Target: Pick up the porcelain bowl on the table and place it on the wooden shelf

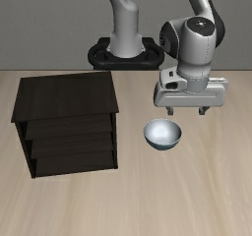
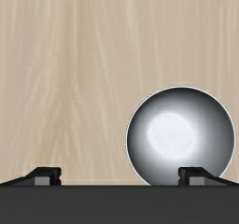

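A white porcelain bowl (image 1: 163, 135) stands upright on the light wooden table, just to the exterior view's right of the dark wooden shelf (image 1: 69, 100). My gripper (image 1: 187, 111) hangs above the table, a little behind the bowl and to its right in the exterior view. Its fingers are open and hold nothing. In the wrist view the bowl (image 2: 180, 134) lies below, close to one fingertip (image 2: 201, 175), while the gripper (image 2: 122, 176) is centred beside the bowl, not over it.
The dark shelf has a flat top and open tiers below. The robot's base (image 1: 125, 53) stands at the far side of the table (image 1: 197, 201). Bare tabletop lies in front of the bowl and shelf.
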